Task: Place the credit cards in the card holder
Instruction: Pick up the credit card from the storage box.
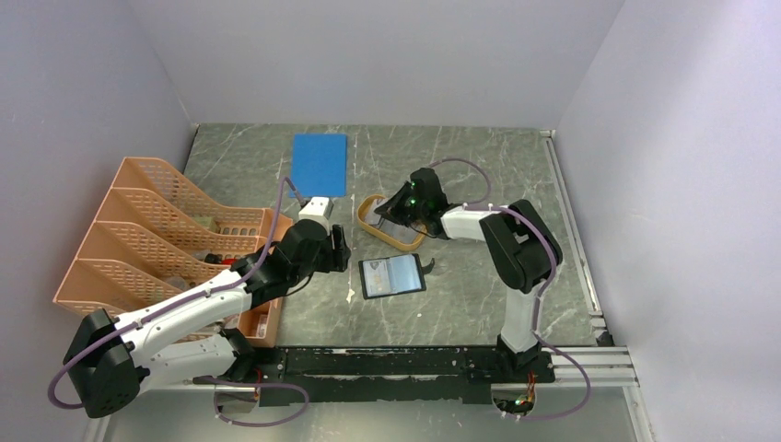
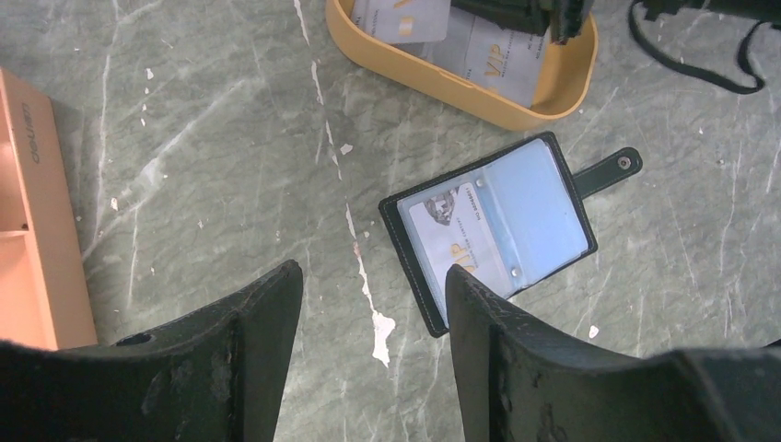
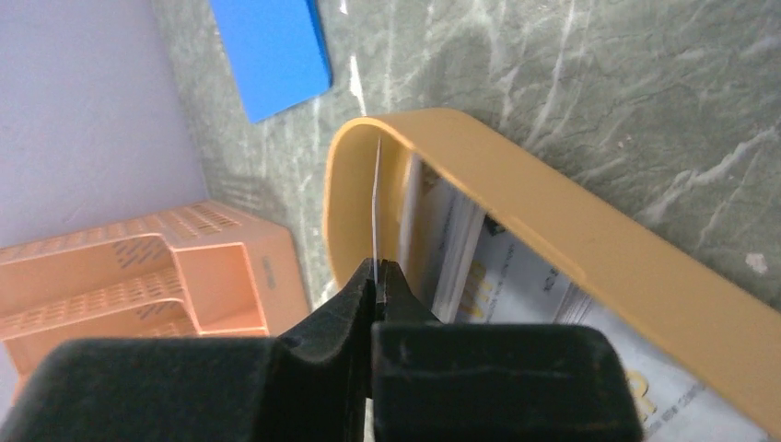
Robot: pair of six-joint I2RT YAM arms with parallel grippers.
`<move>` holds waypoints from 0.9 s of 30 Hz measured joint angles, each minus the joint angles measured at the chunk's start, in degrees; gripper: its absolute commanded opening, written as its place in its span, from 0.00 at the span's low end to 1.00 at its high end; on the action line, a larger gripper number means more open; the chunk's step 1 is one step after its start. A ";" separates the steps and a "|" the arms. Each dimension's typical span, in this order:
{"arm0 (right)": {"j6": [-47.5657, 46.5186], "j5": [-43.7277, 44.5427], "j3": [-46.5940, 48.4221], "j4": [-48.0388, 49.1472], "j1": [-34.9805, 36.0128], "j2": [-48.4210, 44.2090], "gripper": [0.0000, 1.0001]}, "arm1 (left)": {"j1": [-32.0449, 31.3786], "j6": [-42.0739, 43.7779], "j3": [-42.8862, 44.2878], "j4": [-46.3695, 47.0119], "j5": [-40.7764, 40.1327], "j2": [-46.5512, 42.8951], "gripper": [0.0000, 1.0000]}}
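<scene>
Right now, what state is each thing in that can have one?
card holder: lying open, snap tab undone, one card in a pocket.
held credit card: on edge, pinched at the tray.
loose credit cards: lying flat in the tray.
left hand: open, empty.
right hand: shut on the held credit card.

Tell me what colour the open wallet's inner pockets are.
Pale bluish-grey, set inside the black card holder. The left wrist view shows it best.
</scene>
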 measured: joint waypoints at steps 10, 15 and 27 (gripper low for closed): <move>4.66 -4.94 -1.03 -6.64 -3.13 -18.27 0.00 | -0.02 -0.96 0.96 -2.56 -2.84 -2.93 0.62; 14.69 -14.47 -8.52 -5.46 -8.46 -27.93 0.00 | 0.00 -2.01 6.05 -4.55 -5.57 -4.63 0.62; 22.29 -29.16 -13.62 -12.70 -14.12 -38.32 0.00 | 0.04 -5.11 13.22 -5.20 -1.97 -3.39 0.62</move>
